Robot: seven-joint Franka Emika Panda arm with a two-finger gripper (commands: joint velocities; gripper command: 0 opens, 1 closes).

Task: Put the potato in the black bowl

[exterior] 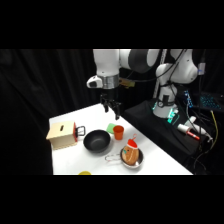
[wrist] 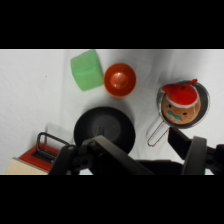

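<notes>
The potato (exterior: pixel 130 156), with a red cap and a drawn face, lies inside the steel pan (exterior: pixel 139 161) at the side view's lower centre, just right of the empty black bowl (exterior: pixel 97 141). The gripper (exterior: pixel 111 111) hangs above the table's (exterior: pixel 165 162) far edge, holding nothing; I cannot tell how its jaws stand. In the wrist view its linkage hides the bowl's lower rim, and the wooden box (wrist: pixel 30 161) is cut off at lower left.
</notes>
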